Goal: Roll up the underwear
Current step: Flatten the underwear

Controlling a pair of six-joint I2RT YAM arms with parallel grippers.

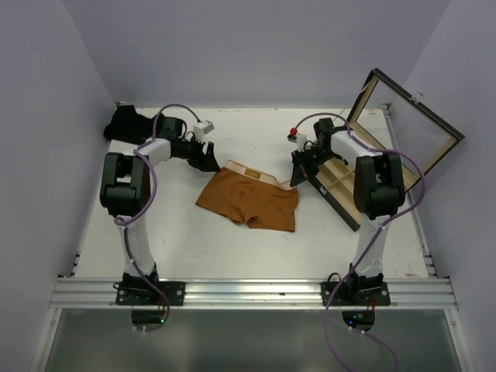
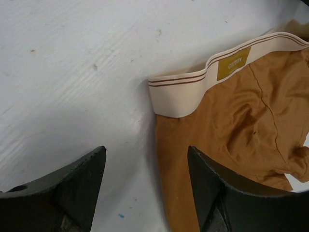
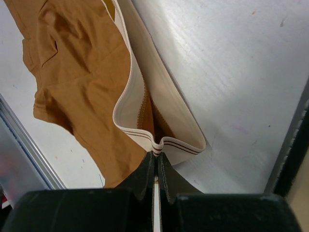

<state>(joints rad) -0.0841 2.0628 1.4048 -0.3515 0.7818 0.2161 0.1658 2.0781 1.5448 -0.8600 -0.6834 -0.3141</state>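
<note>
Rust-orange underwear [image 1: 248, 200] is pinched at its waistband [image 3: 166, 121] by the right gripper [image 3: 156, 155]; the left gripper [image 2: 146, 154] gapes empty.

I see the orange underwear [image 1: 249, 198] spread flat mid-table, its cream waistband [image 1: 252, 172] toward the far edge; dark underwear [image 1: 124, 124] is heaped at the far left.

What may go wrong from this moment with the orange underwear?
1. The right gripper pinches only the thin edge of the waistband; a pull may slip it free.
2. The open left gripper straddles the side edge of the orange underwear, short of the waistband corner, so it may catch one layer only.
</note>
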